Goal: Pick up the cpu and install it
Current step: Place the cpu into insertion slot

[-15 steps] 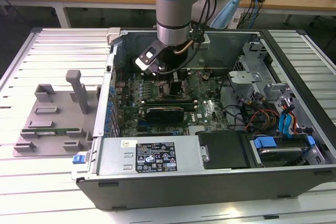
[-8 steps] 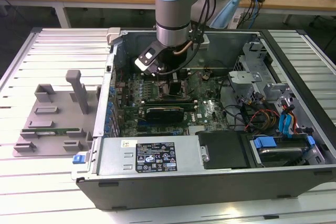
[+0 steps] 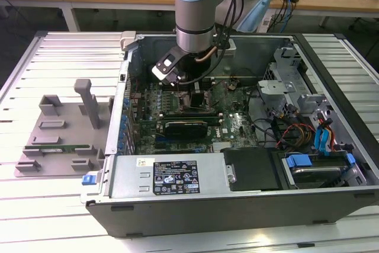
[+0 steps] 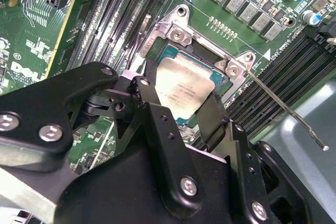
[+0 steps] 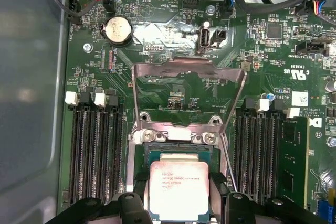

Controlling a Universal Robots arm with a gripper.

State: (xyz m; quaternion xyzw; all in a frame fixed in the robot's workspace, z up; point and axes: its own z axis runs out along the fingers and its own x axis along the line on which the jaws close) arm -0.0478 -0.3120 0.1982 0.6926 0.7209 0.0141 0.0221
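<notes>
The cpu sits between my gripper's fingers, pinched on two opposite edges right at the socket — seated or just above it, I can't tell. I judge it light, stiff and flat. The metal lid looks slick and the rim is thin, so the hold belongs on the edges only. The underside and the socket contacts are likely fragile, so no tilt and no sliding. The load plate stands open beyond the socket, and a thin lever juts out beside it. Memory slots flank both sides, so finger room is tight. In the exterior view the arm drops in at upper centre, into the open case — its walls are well apart.
</notes>
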